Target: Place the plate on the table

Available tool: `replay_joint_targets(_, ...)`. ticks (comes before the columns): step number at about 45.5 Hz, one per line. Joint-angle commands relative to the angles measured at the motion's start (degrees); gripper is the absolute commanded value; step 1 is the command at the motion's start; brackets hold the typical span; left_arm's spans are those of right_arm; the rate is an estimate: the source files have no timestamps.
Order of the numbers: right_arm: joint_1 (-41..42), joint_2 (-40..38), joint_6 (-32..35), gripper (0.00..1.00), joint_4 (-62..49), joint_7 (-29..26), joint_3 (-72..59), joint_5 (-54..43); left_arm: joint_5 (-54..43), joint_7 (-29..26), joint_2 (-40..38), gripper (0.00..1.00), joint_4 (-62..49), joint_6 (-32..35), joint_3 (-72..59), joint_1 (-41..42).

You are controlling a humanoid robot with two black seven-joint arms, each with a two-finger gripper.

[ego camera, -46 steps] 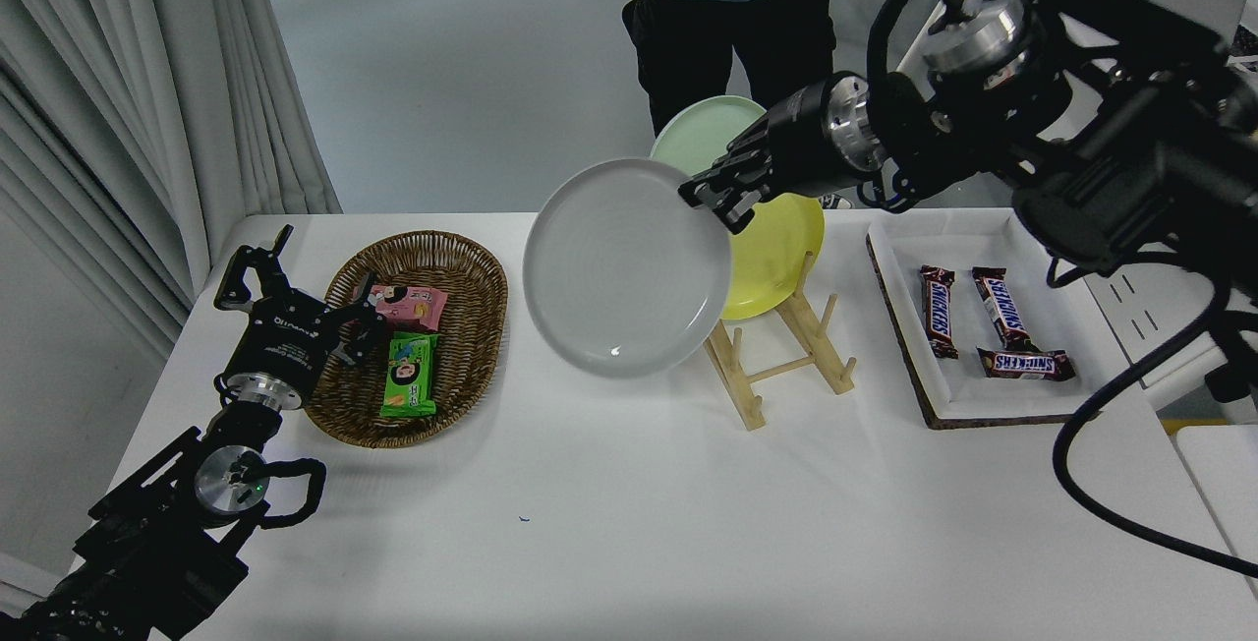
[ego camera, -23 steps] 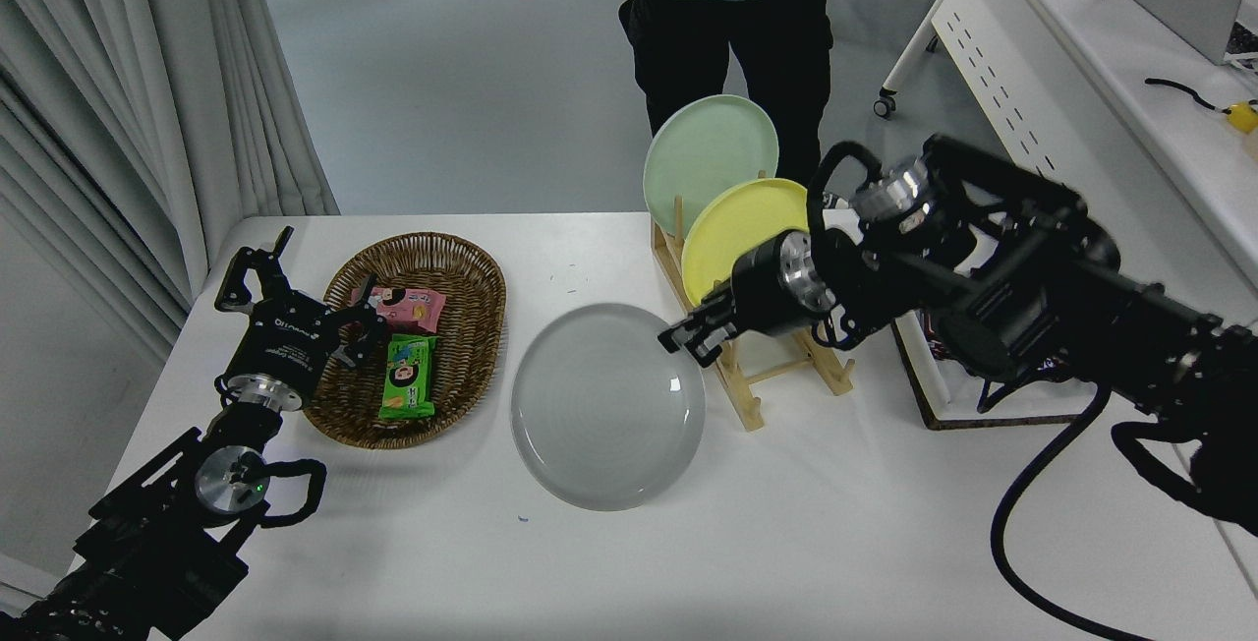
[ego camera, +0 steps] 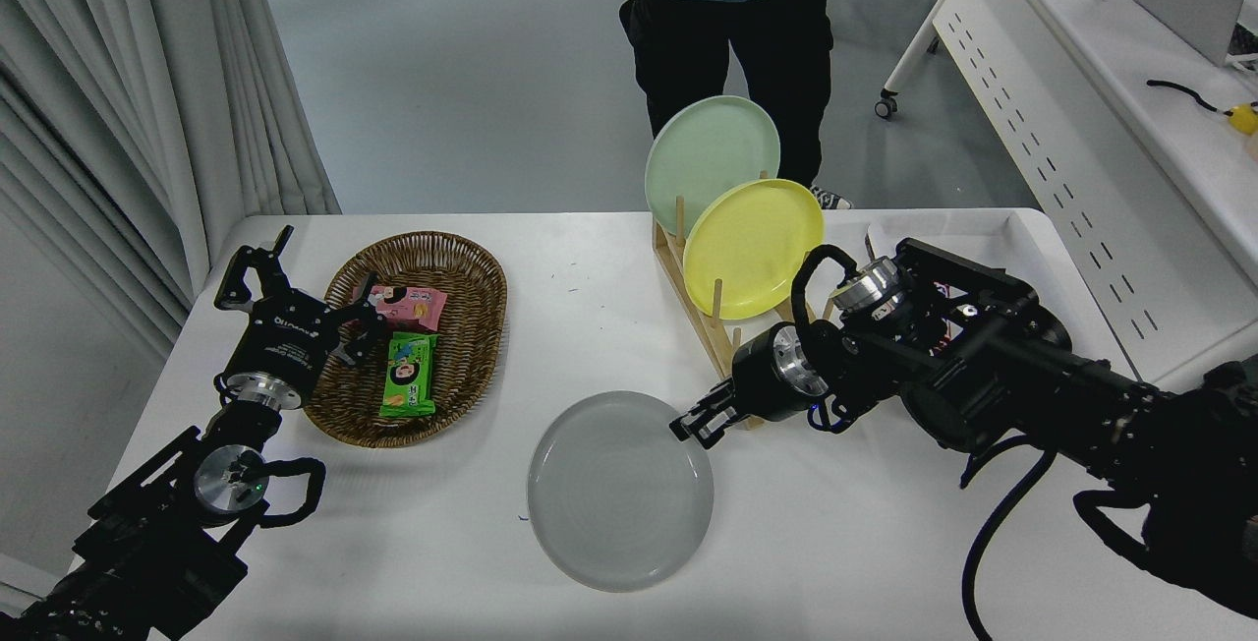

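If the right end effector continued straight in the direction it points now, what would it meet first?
The right end effector points left and toward the camera, at the right rim of the grey plate that it still holds. It would likely meet that plate first; they already touch.

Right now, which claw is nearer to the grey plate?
The right claw is nearer: it is at the grey plate's upper right rim. The left claw is parked far to the plate's left, by the basket.

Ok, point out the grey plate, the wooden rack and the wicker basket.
grey plate (ego camera: 619, 491), head view, middle of its face.
wooden rack (ego camera: 696, 312), head view, near rail.
wicker basket (ego camera: 479, 312), head view, right rim.
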Motion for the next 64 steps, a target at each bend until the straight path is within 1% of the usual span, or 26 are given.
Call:
replay_joint_targets(1, -2.26, 1.68, 0.0, 0.0, -3.15, 0.12, 0.39, 0.15, -0.02, 0.0, 0.0, 1.0, -0.05, 0.0, 0.0, 0.0)
replay_joint_targets(25, -5.16, 3.0, 0.0, 0.0, -5.43, 0.04, 0.92, 1.38, 0.07, 0.0, 0.0, 1.0, -0.05, 0.0, 0.0, 0.0)
replay_joint_targets(64, -5.16, 2.21, 0.0, 0.0, -5.52, 0.04, 1.09, 1.12, -0.02, 0.0, 0.0, 1.0, 0.04, 0.0, 0.0, 0.0)
